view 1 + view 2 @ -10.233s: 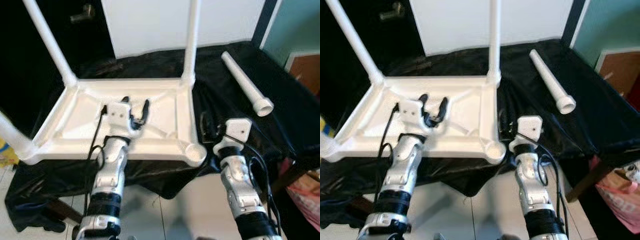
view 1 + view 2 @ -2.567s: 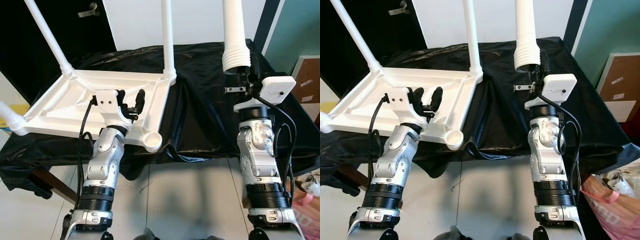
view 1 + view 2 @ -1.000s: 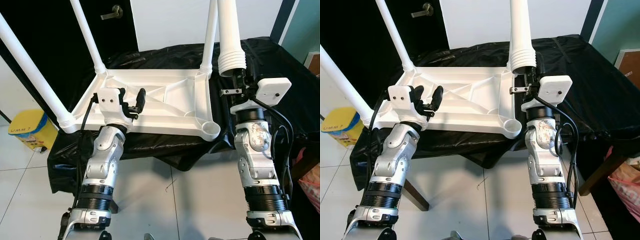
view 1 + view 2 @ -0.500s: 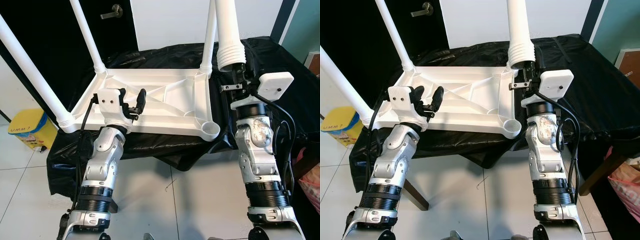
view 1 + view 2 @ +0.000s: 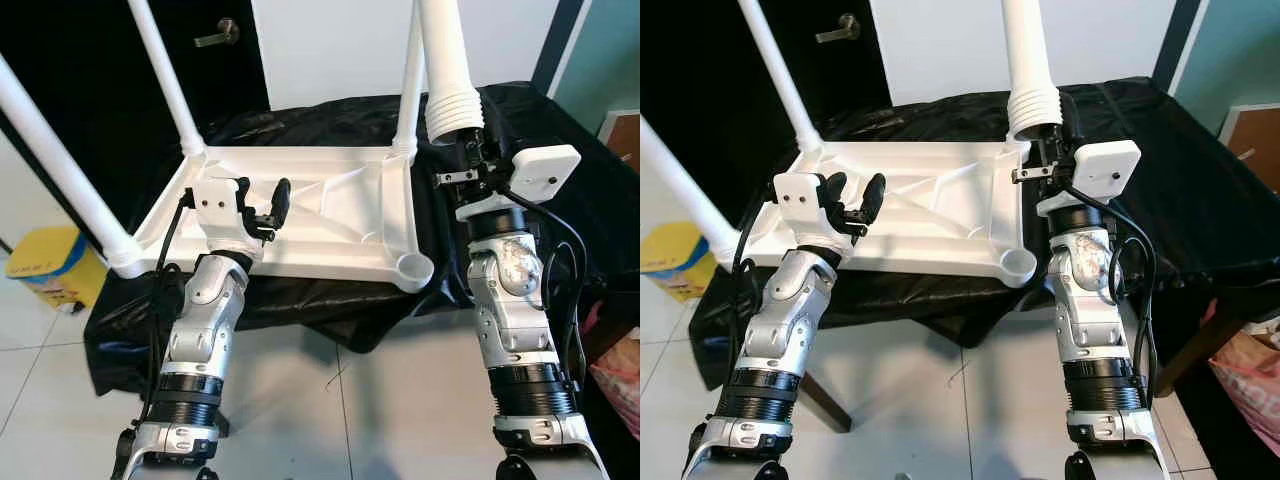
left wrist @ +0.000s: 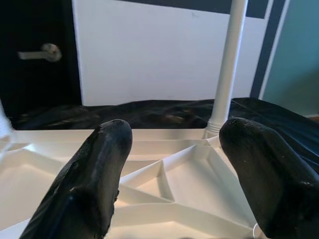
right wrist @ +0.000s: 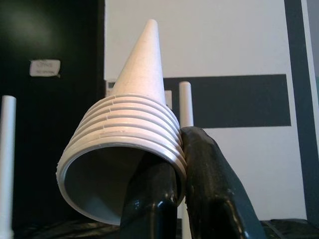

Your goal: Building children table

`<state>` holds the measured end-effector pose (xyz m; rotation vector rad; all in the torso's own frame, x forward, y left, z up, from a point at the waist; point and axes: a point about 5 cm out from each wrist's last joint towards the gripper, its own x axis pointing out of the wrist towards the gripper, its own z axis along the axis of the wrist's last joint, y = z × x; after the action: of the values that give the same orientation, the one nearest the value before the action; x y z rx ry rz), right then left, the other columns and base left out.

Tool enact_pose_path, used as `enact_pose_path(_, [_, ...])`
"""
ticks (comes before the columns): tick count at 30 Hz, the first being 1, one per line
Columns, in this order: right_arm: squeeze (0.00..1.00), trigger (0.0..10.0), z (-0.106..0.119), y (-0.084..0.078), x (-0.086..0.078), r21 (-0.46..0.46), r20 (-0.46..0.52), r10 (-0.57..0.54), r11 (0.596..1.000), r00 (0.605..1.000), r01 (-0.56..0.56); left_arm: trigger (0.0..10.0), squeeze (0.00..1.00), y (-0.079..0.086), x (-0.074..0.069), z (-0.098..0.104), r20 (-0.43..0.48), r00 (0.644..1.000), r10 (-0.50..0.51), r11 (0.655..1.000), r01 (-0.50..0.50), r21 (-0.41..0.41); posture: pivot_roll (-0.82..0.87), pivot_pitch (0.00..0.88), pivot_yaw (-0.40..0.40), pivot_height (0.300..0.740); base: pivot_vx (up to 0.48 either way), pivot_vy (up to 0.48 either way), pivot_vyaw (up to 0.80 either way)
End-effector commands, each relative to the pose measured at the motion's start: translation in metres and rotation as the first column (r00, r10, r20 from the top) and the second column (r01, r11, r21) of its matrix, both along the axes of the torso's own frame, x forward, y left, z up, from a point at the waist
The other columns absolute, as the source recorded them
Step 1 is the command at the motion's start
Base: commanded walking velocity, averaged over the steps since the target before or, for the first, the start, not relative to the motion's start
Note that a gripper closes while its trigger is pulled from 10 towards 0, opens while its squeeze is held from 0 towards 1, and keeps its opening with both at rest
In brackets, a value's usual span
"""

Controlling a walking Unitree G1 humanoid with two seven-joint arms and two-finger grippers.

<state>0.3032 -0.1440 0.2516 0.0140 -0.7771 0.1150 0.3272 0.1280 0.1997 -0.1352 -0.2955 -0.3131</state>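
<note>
Right gripper point(image 5: 468, 158) clamped on threaded rim of loose white table leg point(image 5: 447, 70), leg held upright beside upturned white tabletop point(image 5: 300, 215). Tabletop rests on black-draped bench point(image 5: 560, 190), three legs already standing. Empty corner socket point(image 5: 414, 268) near right arm. Left gripper point(image 5: 263, 200) hovers over tabletop underside, fingers point(image 6: 94, 174) spread apart, holding nothing.

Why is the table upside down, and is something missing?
The white table lies upside down on the black cloth. One corner socket is empty; the right gripper holds that last leg upright.
</note>
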Motion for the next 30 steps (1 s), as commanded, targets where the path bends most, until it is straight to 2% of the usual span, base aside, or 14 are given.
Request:
enact_pose_path(1, [0.00, 10.0, 0.0060, 0.0047, 0.0004, 0.006, 0.026, 0.027, 1.000, 0.999, -0.028, 10.0, 0.00, -0.0004, -0.0013, -0.0012, 0.001, 0.999, -0.040, 0.999, 0.040, 0.015, -0.10, 0.000, 0.049, 0.740, 0.281, 0.000, 0.00])
enact_pose_path(15, [0.00, 10.0, 0.0055, 0.0069, 0.0017, -0.004, 0.019, 0.050, 0.999, 0.999, -0.050, 10.0, 0.00, -0.0002, -0.0038, -0.0020, 0.001, 1.000, -0.029, 1.000, 0.029, 0.006, -0.10, 0.000, 0.033, 0.740, 0.281, 0.000, 0.00])
enact_pose_path(30, [0.00, 10.0, 0.0046, 0.0090, 0.0021, -0.012, 0.010, 0.073, 0.997, 0.997, -0.073, 10.0, 0.00, -0.0035, -0.0050, 0.0023, 0.011, 0.999, -0.051, 0.999, 0.050, 0.011, -0.10, 0.000, 0.036, 0.740, 0.000, 0.000, 0.00])
